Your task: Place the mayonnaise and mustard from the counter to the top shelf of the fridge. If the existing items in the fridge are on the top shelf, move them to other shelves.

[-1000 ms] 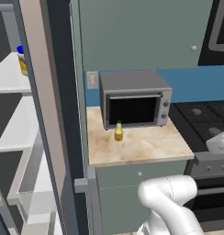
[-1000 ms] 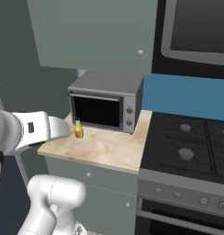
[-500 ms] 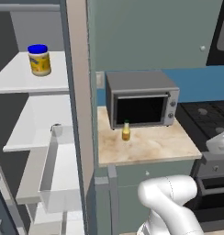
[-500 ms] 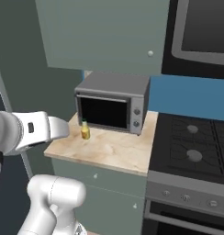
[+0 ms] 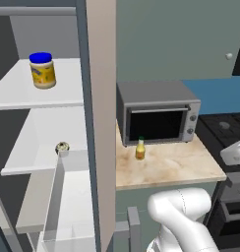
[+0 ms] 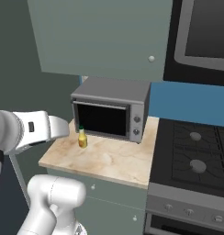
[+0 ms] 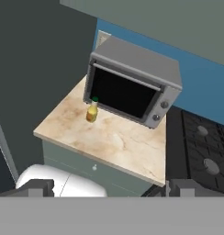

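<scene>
The mayonnaise stands on the top shelf of the open fridge. One shelf lower, the dark cupcake sits back from the shelf's front edge; the tiny white block is hidden. The mustard stands upright on the counter, just before the left end of a toaster oven. My gripper is open, high above the counter's front edge and well back from the mustard, with nothing between its fingertips.
A grey toaster oven fills the back of the counter. A black stove adjoins on the right. Grey-green wall cabinets hang overhead. A white door bin sits low in the fridge.
The base has driven, so both base views have shifted: more of the fridge interior shows at left. The mustard and the mayonnaise have kept their places.
</scene>
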Available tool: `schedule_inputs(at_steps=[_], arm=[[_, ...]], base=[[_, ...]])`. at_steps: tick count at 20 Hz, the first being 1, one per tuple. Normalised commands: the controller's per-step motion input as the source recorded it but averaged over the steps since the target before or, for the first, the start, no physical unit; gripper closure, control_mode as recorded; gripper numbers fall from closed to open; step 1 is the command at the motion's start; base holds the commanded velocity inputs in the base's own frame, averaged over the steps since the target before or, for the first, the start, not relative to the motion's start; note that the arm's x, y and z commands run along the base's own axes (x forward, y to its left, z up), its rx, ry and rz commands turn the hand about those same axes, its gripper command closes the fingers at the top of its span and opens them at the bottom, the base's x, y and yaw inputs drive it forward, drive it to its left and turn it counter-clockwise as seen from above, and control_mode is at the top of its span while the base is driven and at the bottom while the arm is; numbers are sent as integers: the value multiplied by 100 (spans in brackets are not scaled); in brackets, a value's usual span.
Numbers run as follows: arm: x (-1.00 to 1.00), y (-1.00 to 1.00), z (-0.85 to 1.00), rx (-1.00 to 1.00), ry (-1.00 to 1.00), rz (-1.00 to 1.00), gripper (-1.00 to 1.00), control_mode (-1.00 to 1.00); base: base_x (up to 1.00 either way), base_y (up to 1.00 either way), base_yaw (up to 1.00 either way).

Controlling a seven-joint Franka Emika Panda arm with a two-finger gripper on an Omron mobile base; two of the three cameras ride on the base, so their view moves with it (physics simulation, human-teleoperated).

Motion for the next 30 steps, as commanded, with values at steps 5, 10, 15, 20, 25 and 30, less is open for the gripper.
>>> schedule_inputs(at_steps=[5,10,15,20,25,30], arm=[[5,15,-7,0,1,0,-100,-100],[37,35,-35,4,7,0,-100,-100],[66,16,-35,9,9,0,-100,-100],[57,15,-37,6,7,0,-100,-100],[56,15,-20,2,4,0,-100,-100],[42,4,-23,0,2,0,-100,-100]], base=[[10,22,0],[0,0,0],[0,0,0],[0,0,0],[0,0,0],[0,0,0]])
